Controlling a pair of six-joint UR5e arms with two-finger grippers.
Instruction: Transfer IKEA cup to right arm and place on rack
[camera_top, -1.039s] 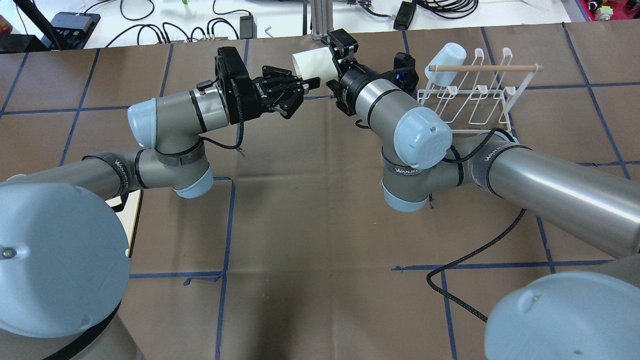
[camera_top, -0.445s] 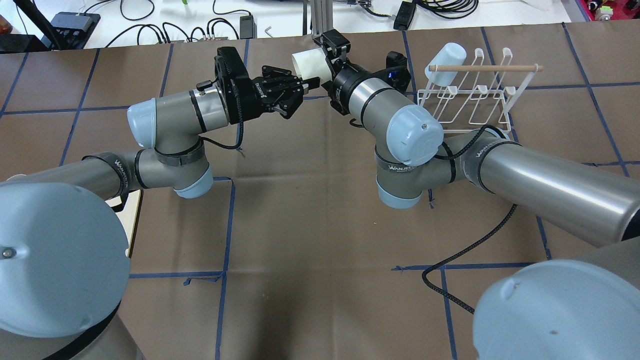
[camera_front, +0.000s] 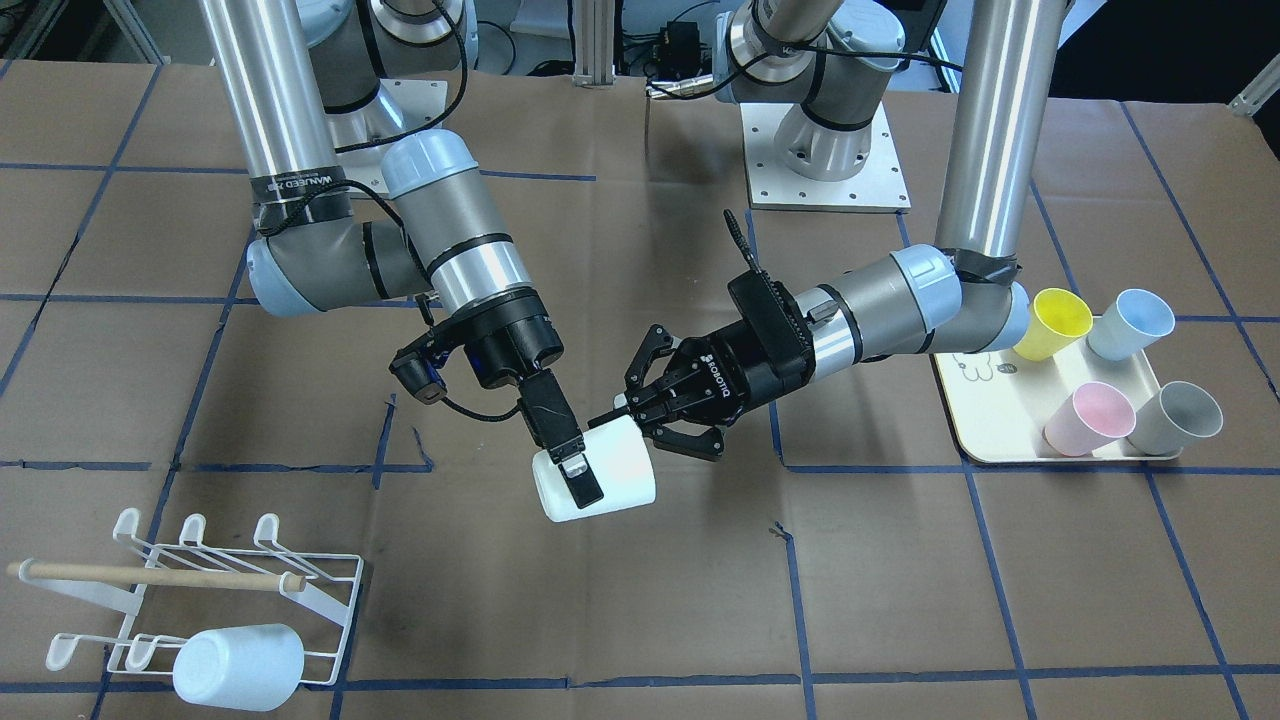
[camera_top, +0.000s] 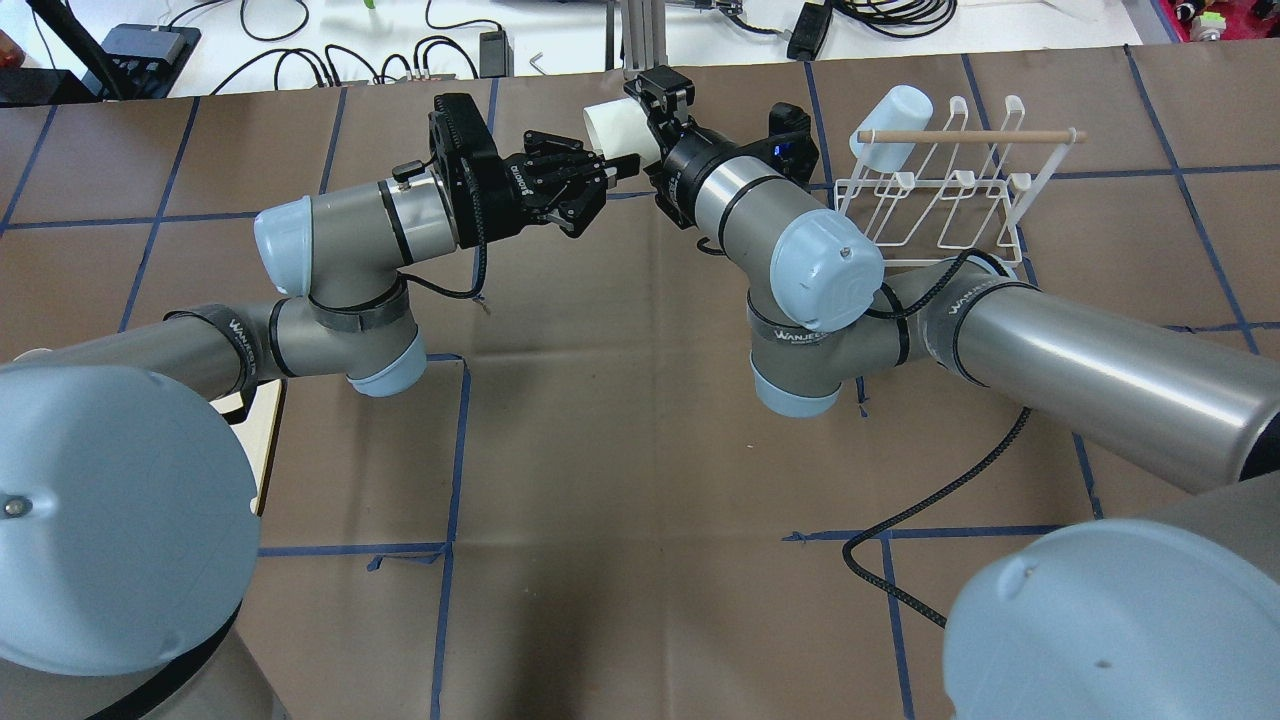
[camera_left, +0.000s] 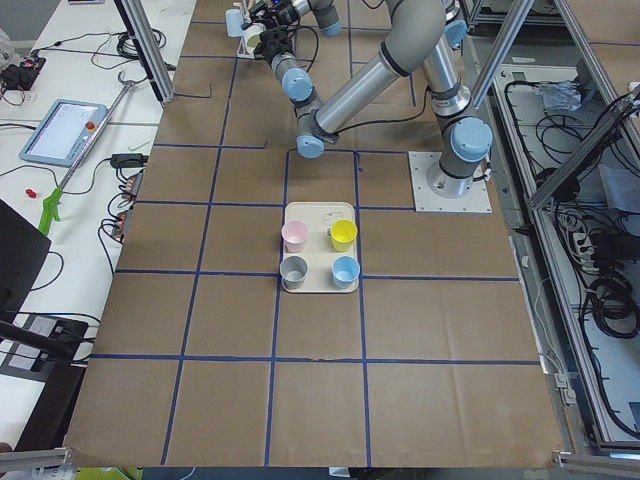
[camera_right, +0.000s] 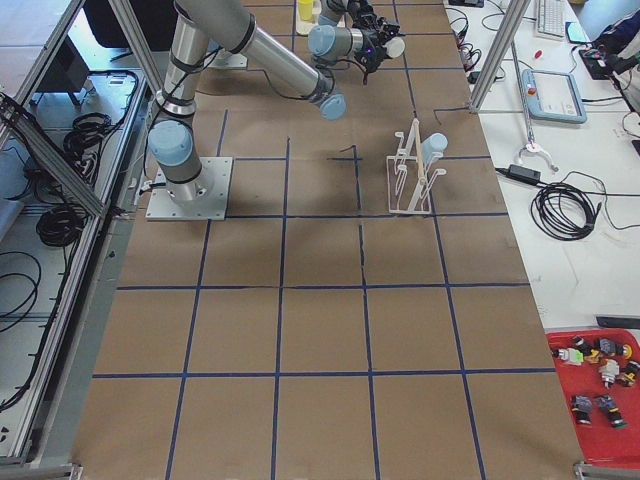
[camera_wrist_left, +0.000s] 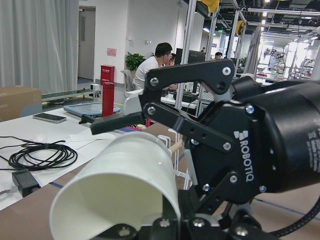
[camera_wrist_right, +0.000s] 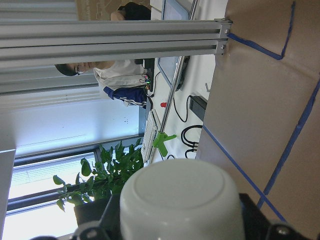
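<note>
A white IKEA cup (camera_front: 612, 482) is held on its side above the table, between both grippers; it also shows in the overhead view (camera_top: 612, 122). My left gripper (camera_front: 615, 411) (camera_top: 622, 163) is shut on the wall at the cup's rim. My right gripper (camera_front: 585, 470) (camera_top: 648, 105) straddles the cup's body near its base. One finger lies over the cup and the other is hidden behind it. A thin gap shows in the left wrist view, so the right gripper looks open. The white wire rack (camera_front: 300, 580) (camera_top: 940, 200) stands beyond the right arm.
Another white cup (camera_front: 235, 667) hangs on the rack's end prong. A cream tray (camera_front: 990, 445) by the left arm holds yellow (camera_front: 1055, 320), blue (camera_front: 1130, 322), pink (camera_front: 1090, 418) and grey (camera_front: 1180, 418) cups. A black cable (camera_top: 950, 490) hangs in a loop from the right arm.
My right arm has swung its wrist and slid its gripper a little further left over the cup. The left arm and the cup have stayed almost still.
</note>
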